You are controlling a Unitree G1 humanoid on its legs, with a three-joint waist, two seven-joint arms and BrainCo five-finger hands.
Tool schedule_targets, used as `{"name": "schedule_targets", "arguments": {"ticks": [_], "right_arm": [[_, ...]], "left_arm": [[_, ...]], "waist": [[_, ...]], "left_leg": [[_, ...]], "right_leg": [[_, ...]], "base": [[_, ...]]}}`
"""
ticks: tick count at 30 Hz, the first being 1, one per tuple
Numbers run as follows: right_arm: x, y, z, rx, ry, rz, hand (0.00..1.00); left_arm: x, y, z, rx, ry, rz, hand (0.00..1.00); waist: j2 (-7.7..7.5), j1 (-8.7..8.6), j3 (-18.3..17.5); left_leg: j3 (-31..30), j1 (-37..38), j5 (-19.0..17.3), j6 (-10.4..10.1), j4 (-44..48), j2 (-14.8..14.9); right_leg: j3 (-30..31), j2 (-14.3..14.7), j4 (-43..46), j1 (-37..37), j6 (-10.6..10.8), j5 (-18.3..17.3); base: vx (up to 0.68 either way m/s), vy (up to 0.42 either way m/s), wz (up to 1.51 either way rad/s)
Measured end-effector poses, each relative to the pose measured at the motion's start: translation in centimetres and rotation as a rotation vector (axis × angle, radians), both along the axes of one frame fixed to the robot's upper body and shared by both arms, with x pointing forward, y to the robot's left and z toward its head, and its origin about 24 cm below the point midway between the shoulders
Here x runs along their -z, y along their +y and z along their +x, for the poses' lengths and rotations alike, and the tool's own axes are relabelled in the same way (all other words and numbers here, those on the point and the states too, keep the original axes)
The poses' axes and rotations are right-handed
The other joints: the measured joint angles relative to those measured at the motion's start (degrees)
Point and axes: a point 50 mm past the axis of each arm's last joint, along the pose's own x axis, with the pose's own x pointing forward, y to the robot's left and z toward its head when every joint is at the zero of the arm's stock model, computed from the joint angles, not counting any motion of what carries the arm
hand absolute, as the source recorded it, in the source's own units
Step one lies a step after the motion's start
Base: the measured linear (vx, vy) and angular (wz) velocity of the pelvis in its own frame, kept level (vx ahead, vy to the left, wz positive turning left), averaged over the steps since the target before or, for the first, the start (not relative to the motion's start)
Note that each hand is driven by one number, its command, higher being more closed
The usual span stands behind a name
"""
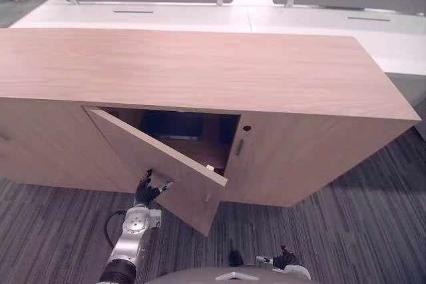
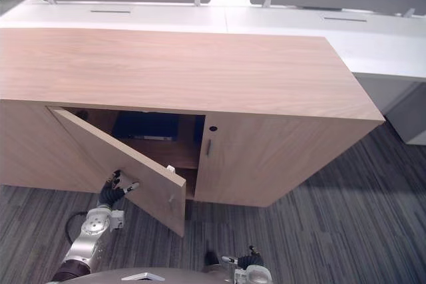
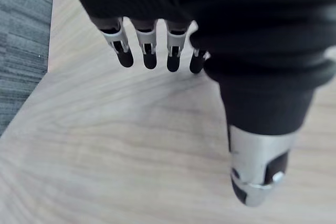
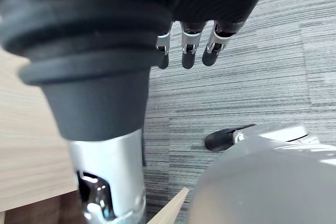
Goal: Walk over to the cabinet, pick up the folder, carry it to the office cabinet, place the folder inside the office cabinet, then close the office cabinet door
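Looking down at the office cabinet (image 1: 200,71), I see its door (image 1: 166,171) standing half open, with a dark blue folder (image 1: 174,126) lying flat on the shelf inside. My left hand (image 1: 148,189) is at the door's outer face; the left wrist view shows its fingers straight and empty against the wood. My right hand (image 4: 188,45) hangs before the cabinet above grey carpet (image 1: 333,231), fingers loose, holding nothing.
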Motion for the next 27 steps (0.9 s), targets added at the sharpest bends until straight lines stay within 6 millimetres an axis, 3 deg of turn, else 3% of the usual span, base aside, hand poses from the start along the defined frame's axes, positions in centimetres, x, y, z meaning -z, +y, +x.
{"name": "schedule_targets", "arguments": {"ticks": [4,11,23,27], "right_arm": [[0.0,0.0,0.1,-0.001,-0.003,-0.001,0.00],[0.0,0.0,0.0,0.001,-0.002,-0.001,0.00],[-0.1,-0.1,0.1,0.009,-0.009,-0.009,0.00],[0.0,-0.1,-0.1,0.017,-0.002,-0.018,0.00]], "left_arm": [[-0.7,0.9,1.0,-0.011,-0.024,0.043,0.00],[-1.5,0.7,2.8,0.014,-0.049,0.062,0.00],[-1.4,0.3,3.3,0.041,-0.042,0.067,0.00],[-0.6,0.0,2.3,0.050,-0.013,0.050,0.00]], "waist": [[-0.03,-0.62,0.34],[0.00,-1.41,0.63],[0.44,-2.41,0.89],[0.46,-2.28,0.91]], "left_leg": [[1.32,-0.69,-0.20,0.42,0.01,-0.13],[1.53,-1.37,-0.30,0.69,0.00,-0.71],[-0.46,-0.99,0.52,0.90,-0.02,-0.61],[-1.48,-0.07,0.74,0.91,-0.03,-0.47]], "right_leg": [[-0.43,0.16,-0.02,-1.70,-0.53,1.04],[-2.23,-0.28,-0.04,-2.95,-1.25,1.80],[-4.11,-0.33,-0.04,-1.96,-0.93,1.90],[-5.11,-0.33,-0.04,-0.43,-0.58,1.65]], "base": [[-0.01,-0.046,-0.21],[-0.05,-0.046,-0.11],[-0.06,-0.052,0.04],[-0.05,-0.043,0.14]]}}
